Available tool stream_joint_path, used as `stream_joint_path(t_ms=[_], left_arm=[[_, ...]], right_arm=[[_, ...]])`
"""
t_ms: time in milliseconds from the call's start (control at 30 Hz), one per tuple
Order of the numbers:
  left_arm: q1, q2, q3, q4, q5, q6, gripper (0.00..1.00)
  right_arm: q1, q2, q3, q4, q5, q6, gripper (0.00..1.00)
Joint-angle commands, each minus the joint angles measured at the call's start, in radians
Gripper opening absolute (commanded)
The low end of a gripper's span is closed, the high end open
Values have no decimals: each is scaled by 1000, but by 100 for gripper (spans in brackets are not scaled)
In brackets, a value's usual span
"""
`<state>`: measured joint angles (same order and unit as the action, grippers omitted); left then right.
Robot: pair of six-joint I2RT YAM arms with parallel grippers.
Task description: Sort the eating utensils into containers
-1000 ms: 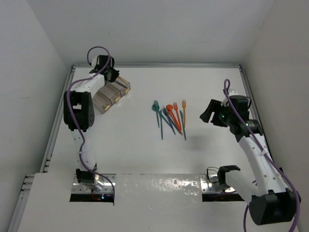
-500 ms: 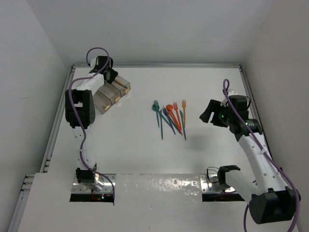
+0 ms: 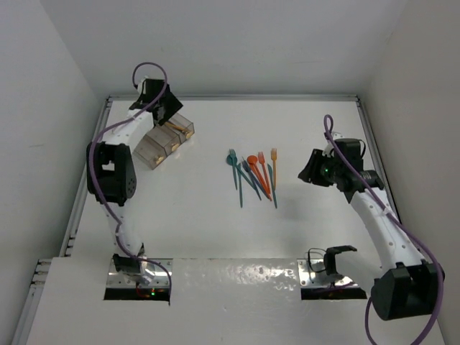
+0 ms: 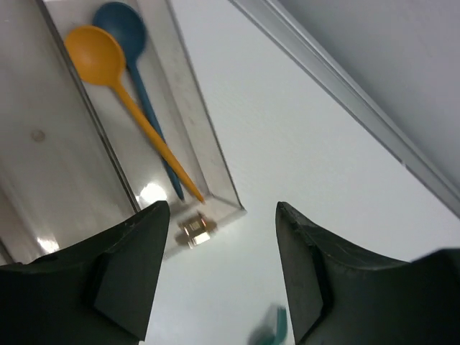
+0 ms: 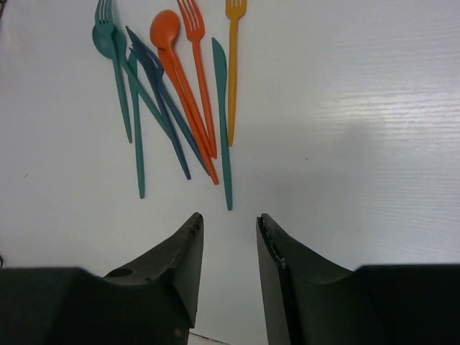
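The clear three-compartment tray (image 3: 162,140) lies at the back left. In the left wrist view one compartment of this tray (image 4: 192,115) holds an orange spoon (image 4: 100,56) and a blue spoon (image 4: 123,27). My left gripper (image 3: 165,106) hovers over the tray's far end, open (image 4: 223,212). A blurred teal shape (image 4: 272,327) shows low between its fingers. Several teal, blue and orange utensils (image 3: 253,176) lie fanned mid-table. My right gripper (image 3: 310,169) sits to their right, jaws narrowly apart (image 5: 228,219) with nothing between, just short of the teal knife (image 5: 223,122).
A raised rail (image 3: 230,97) runs along the table's back edge, close behind the tray (image 4: 345,86). White walls enclose the left, back and right sides. Metal mounting plates (image 3: 136,277) hold the arm bases at the near edge.
My left gripper has opened wide and risen a little towards the back rail. My right gripper's jaws have narrowed and that arm has shifted slightly.
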<state>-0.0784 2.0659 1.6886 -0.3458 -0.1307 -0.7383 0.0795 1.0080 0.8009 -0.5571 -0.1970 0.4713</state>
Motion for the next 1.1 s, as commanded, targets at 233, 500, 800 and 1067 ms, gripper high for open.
stream_joint_path(t_ms=[233, 500, 800, 1067], left_arm=[[-257, -447, -288, -5, 37, 197, 64], [-313, -693, -595, -44, 140, 203, 71], [-311, -857, -760, -102, 144, 195, 80], [-311, -892, -787, -127, 141, 195, 80]], right_arm=[[229, 220, 99, 123, 128, -51, 37], [304, 504, 225, 194, 169, -115, 28], [338, 730, 365, 203, 176, -143, 31], [351, 873, 438, 203, 169, -154, 22]])
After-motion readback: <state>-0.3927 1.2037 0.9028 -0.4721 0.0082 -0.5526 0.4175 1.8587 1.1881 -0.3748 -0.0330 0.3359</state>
